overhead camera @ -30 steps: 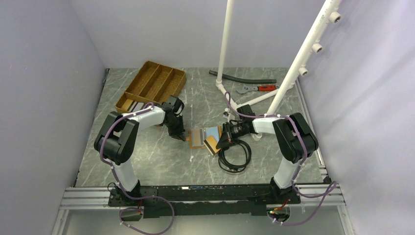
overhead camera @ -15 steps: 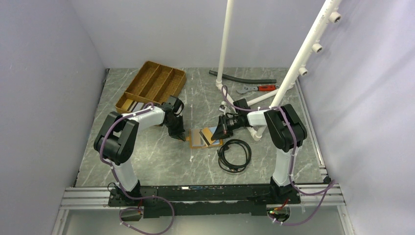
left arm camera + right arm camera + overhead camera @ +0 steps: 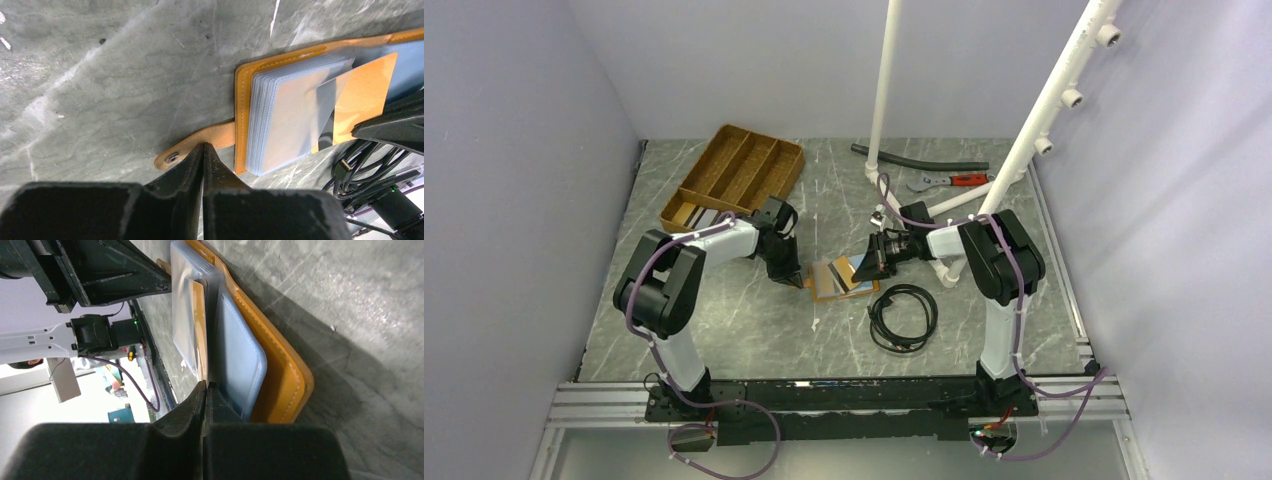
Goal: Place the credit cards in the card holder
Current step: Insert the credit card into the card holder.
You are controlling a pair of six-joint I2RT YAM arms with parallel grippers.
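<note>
The top camera looks down from behind the arm bases [image 3: 686,385] onto the whole table [image 3: 724,335]. Both wrist cameras sit low and close, facing each other across the card holder [image 3: 242,100] and credit card [image 3: 362,95].

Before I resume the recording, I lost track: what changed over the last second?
The right jaws, shut on a thin orange card, swung away from the bases, bringing it down into the orange leather folding card holder. The left jaws stayed pressed on its snap tab.

Orange card holder [image 3: 242,100] lying open and flat.
An orange credit card [image 3: 362,92] is sitting tilted, half-tucked among its pale blue-grey pockets.
</note>
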